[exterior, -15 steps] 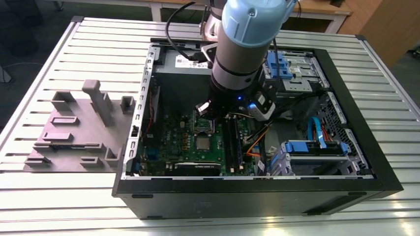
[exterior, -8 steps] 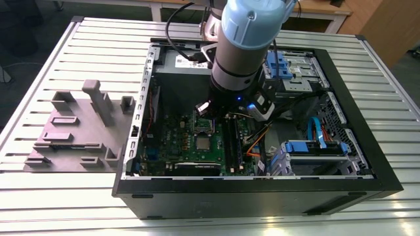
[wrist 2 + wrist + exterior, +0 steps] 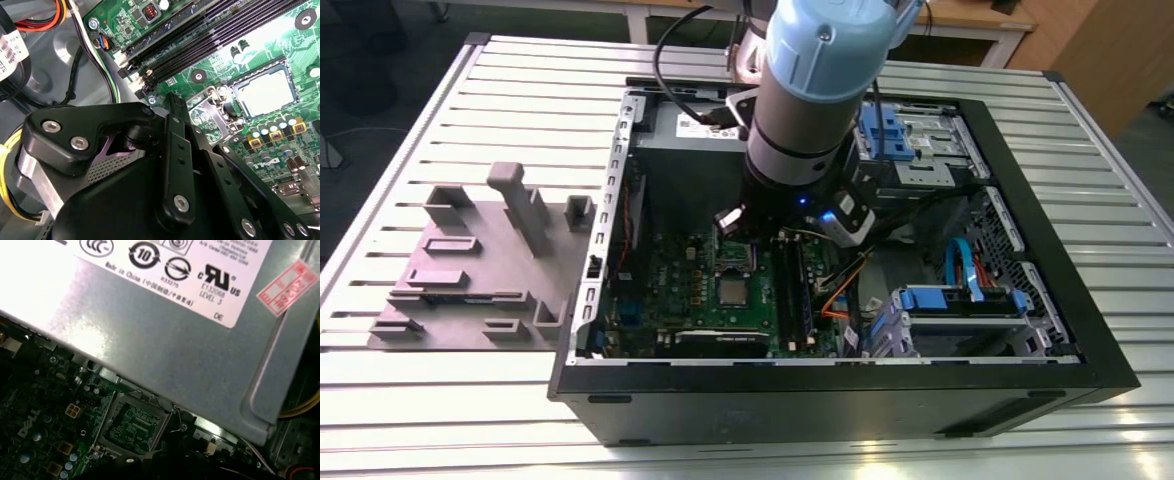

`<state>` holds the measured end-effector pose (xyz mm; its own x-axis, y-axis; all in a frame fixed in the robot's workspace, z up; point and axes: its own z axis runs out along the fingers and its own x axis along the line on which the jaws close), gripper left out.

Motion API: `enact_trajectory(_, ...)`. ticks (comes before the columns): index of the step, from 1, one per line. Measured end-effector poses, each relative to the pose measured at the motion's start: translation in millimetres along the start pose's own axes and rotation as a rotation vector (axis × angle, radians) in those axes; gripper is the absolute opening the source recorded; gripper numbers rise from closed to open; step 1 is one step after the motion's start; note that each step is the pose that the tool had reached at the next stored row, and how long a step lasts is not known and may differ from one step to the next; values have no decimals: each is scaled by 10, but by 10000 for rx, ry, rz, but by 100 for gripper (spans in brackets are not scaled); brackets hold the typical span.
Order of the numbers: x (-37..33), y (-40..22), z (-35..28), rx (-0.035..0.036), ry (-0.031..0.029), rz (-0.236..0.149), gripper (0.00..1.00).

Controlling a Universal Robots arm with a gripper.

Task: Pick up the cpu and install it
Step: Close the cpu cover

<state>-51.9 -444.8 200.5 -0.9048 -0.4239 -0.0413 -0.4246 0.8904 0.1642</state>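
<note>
The cpu [image 3: 731, 292] is a small silvery square lying flat in a dark frame on the green motherboard [image 3: 680, 270] inside the open computer case. In the second wrist view the cpu [image 3: 262, 92] shows bright, off to one side of my gripper [image 3: 173, 100]. The gripper hangs low over the board, nothing visible in it, beside a dark socket [image 3: 205, 114] with a metal frame. That socket [image 3: 132, 424] shows bare green contacts in the first wrist view. In the exterior view my arm [image 3: 801, 110] reaches down into the case just behind the socket [image 3: 739, 257].
The grey power-supply box [image 3: 175, 340] stands close behind the socket. Black memory slots [image 3: 200, 35] run beside it. Cables [image 3: 847, 290] and blue drive bays [image 3: 961, 300] crowd the case towards the exterior view's right. A grey plastic fixture [image 3: 480, 260] stands on the table at the left.
</note>
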Motion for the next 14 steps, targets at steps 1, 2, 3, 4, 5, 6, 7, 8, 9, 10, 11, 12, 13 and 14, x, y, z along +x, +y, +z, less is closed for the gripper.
enact_trajectory(1, 1, -1, 0, -3, -2, -1, 10)
enact_trajectory(2, 3, -2, 0, -7, -5, -1, 10)
enact_trajectory(3, 4, -5, -3, -10, -6, 0, 10)
enact_trajectory(4, 6, -8, -7, -11, -6, 0, 10)
enact_trajectory(5, 8, -11, -13, -11, -6, 0, 10)
enact_trajectory(6, 9, -15, -20, -11, -7, 0, 10)
enact_trajectory(7, 12, -19, -28, -12, -7, 0, 10)
enact_trajectory(8, 14, -23, -38, -11, -7, 0, 10)
enact_trajectory(9, 16, -27, -47, -11, -7, 0, 10)
enact_trajectory(10, 19, -32, -56, -11, -7, 1, 10)
enact_trajectory(11, 22, -39, -64, -11, -6, 1, 10)
enact_trajectory(12, 25, -45, -71, -11, -6, 0, 10)
enact_trajectory(13, 29, -52, -78, -11, -6, 1, 10)
enact_trajectory(14, 32, -58, -84, -10, -6, 1, 10)
